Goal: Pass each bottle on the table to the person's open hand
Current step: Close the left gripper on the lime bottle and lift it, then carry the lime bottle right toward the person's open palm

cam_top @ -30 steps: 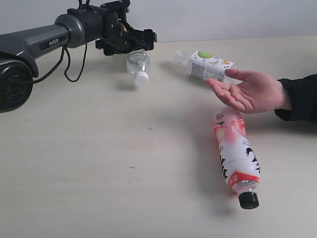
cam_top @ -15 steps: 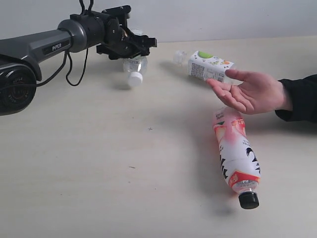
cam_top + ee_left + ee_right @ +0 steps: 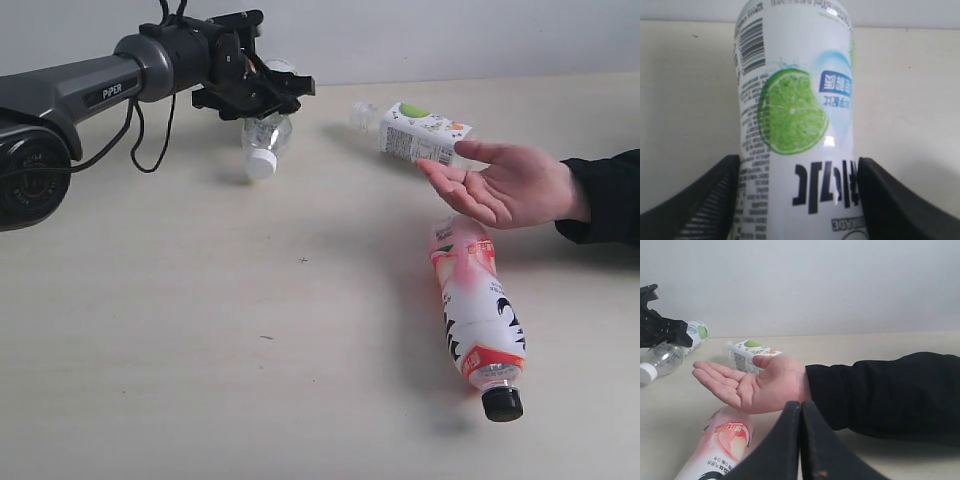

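Progress on the handover is slight, as I judge it: the palm is bare, and all three bottles in view are yet to be passed over.

At the upper left of the exterior view, the left gripper [image 3: 262, 110] is clamped across the lime-label bottle [image 3: 264, 136]. That bottle hangs tilted, with its white cap [image 3: 260, 163] pointing down toward the table [image 3: 200, 330]. It looks to be just off the surface, though I cannot be sure of the gap. In the left wrist view the two black fingers [image 3: 715, 195] press against opposite sides of the label, with the bottle's body squarely between them and running up the frame.

Right of centre, the white-labelled bottle [image 3: 420, 132] lies on its side just behind the open hand [image 3: 505, 185], which is held palm up and empty. Below the hand, the pink-white bottle [image 3: 478, 310] lies flat with its black cap toward the lower edge.

In the right wrist view, the right gripper [image 3: 800, 405] has its fingers pressed together on nothing, apart from every bottle.
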Controlling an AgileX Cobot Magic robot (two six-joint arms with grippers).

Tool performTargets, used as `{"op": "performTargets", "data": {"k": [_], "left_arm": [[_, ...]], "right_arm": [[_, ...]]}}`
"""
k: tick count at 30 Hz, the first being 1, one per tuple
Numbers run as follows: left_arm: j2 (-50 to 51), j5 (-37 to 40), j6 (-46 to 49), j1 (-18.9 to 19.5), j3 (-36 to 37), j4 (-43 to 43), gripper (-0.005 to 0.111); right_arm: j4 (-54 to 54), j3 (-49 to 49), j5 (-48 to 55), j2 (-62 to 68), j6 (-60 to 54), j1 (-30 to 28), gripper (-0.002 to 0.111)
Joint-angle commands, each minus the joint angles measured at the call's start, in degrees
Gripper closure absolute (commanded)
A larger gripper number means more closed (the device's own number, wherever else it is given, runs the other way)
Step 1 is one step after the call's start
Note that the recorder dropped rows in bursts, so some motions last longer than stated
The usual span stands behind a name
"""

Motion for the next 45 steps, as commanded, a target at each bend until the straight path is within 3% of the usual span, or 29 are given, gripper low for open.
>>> {"op": "performTargets", "data": {"k": [1,26,32,38,45], "left_arm": [[-1.63,2.79,-0.13,0.32,-0.07,1.23,0.107],[-12.61,20.45,-1.39,-0.95,2.22,3.03,0.107],[-20.26,16.38,-1.92,-3.04,14.47,3.8,0.107],[-31.69,8.2,-3.19,-3.23,33.53,3.65,0.107],[-49.2,-6.59,-6.69,-4.41,56.16,3.16,0.107]], "right_arm": [[-0.18,0.25,-0.31,-0.34,-0.31,-0.2,0.108],[-0.18,0.25,-0.31,-0.34,-0.31,-0.2,0.108],[-0.18,0.25,-0.31,-0.34,-0.31,-0.2,0.108],[-0.18,0.25,-0.31,-0.34,-0.31,-0.2,0.108],[-0.18,0.25,-0.31,-0.34,-0.31,-0.2,0.108]]}}
